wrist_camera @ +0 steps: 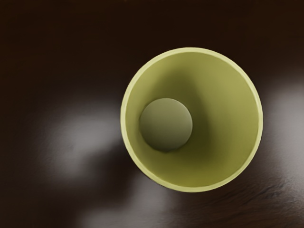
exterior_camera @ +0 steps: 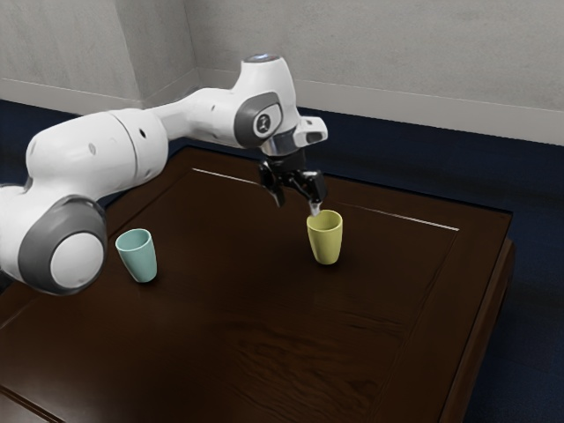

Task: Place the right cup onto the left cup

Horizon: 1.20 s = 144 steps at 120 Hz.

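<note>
"On the worktop (exterior_camera: 264, 308), toward the exterior view's right, is that the yellow cup (exterior_camera: 325, 240) you have standing near your tool (exterior_camera: 298, 204)?"

"Yes, it's right there, resting on its base just below the tool's level, and the teal cup (exterior_camera: 138, 257) is well apart from it, over toward the exterior view's left."

"Which way does the yellow one point?"

"Straight up. Its mouth faces the ceiling side and its long axis stands vertical, with the narrower end down on the wood. From your wrist view you look right into it: you see the whole round rim (wrist_camera: 260, 118) and, off to one side within it, the inner base (wrist_camera: 166, 125)."

"And the teal one?"

"Upright too, mouth up, tapering toward its foot, so you have the two long axes running the same way."

"What about your tool?"

"It's open, fingers (exterior_camera: 279, 197) spread with nothing gripped. One fingertip lies close to the yellow cup's rim; whether it touches, I can't tell you."
</note>
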Each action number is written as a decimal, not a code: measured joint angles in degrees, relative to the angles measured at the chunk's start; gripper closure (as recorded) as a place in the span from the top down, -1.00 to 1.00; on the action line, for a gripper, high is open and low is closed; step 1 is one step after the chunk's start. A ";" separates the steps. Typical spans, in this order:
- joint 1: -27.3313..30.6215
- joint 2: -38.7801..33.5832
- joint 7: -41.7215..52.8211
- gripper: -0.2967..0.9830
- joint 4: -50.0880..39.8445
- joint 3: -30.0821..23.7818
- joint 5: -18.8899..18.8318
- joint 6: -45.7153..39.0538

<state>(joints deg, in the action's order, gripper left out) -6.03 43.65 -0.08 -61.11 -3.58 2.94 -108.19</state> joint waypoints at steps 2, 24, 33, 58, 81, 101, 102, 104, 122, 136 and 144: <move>-0.01 0.37 0.02 0.54 0.02 0.01 0.04 -0.70; -0.04 4.24 0.22 0.54 1.51 0.07 0.25 -6.96; -0.01 4.83 0.29 0.54 1.71 0.11 0.30 -8.68; 0.61 5.87 0.43 0.54 1.76 0.16 0.54 -11.71; 0.66 7.49 0.53 0.54 1.82 0.08 1.21 -13.28; 0.67 8.47 0.59 0.54 2.22 0.07 1.41 -14.46; 0.67 8.50 0.59 0.54 2.23 0.07 1.45 -14.51; 0.67 8.59 0.60 0.54 2.24 0.07 1.51 -14.62; 0.67 9.23 0.63 0.44 2.28 0.09 2.39 -15.23; 0.67 9.26 0.67 0.13 2.29 0.19 2.94 -15.41; 0.67 9.25 0.68 -0.06 2.29 0.20 3.14 -15.49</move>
<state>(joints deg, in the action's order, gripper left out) -5.36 52.89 0.60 -58.82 -3.39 6.08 -123.69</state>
